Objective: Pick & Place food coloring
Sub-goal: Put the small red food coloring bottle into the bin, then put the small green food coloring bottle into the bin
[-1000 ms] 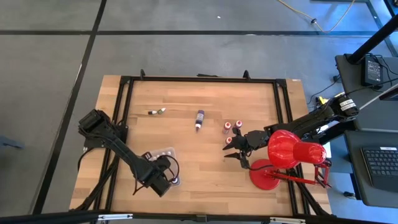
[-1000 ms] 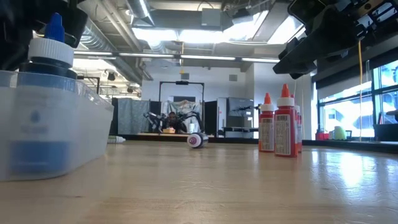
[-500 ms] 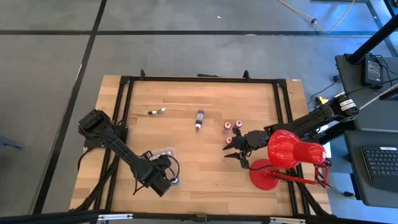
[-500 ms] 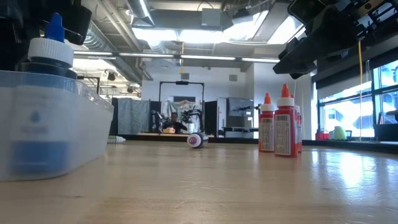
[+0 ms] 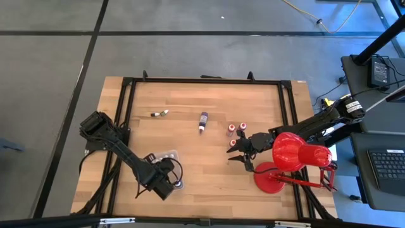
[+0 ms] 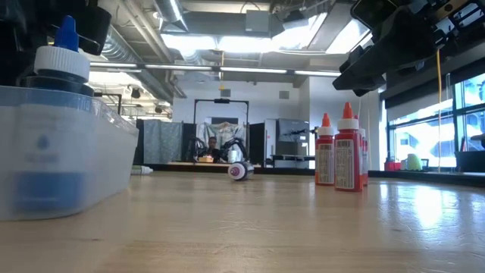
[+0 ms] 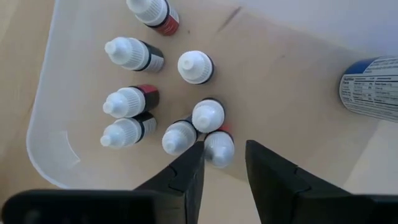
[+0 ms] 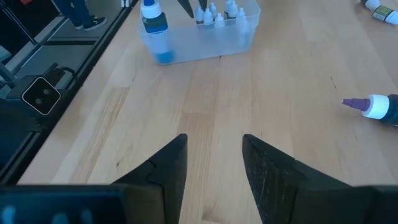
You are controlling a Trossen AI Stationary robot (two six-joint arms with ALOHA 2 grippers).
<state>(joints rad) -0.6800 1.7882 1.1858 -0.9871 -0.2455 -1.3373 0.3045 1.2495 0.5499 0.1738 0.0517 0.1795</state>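
Several tiny white-capped food coloring bottles point(image 7: 130, 102) stand upright on the floor of the clear tray point(image 7: 43, 124) at the table's near left. My left gripper point(image 7: 225, 149) points down into the tray, open. Its fingertips stand on either side of one small bottle point(image 7: 219, 148), which rests on the tray floor. Three red bottles point(image 5: 236, 130) stand at the table's right. A purple bottle point(image 5: 202, 120) lies on its side at the middle. My right gripper point(image 5: 231, 154) hovers open near the red bottles, with nothing between its fingers.
A larger blue-tipped bottle point(image 6: 64, 45) stands at the tray's end. A small bottle point(image 5: 159, 114) lies at the far left. The red desk lamp point(image 5: 297, 155) stands at the right edge, over my right arm. Bare wood lies between tray and red bottles.
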